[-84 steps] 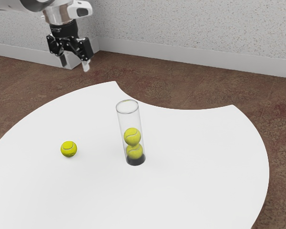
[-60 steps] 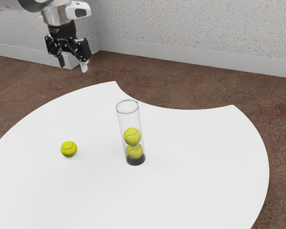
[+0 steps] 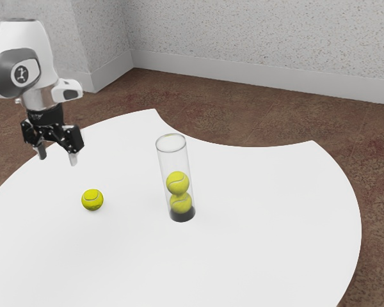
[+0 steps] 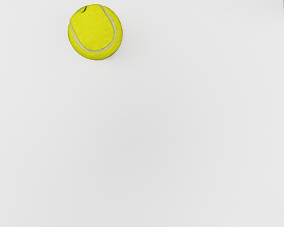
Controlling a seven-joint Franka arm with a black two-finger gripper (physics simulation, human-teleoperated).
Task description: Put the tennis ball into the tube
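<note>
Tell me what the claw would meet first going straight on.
The claw points down, so most likely bare white tabletop, with the loose tennis ball off to one side; exact depth is unclear.

Speckled pale walls [image 3: 262,38], brown floor [image 3: 243,118].

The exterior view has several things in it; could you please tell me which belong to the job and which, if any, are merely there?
For the job:
- loose tennis ball
- clear tube
- open gripper

Merely there:
- upper ball and lower ball, already inside the tube
- white table, just the support
</note>
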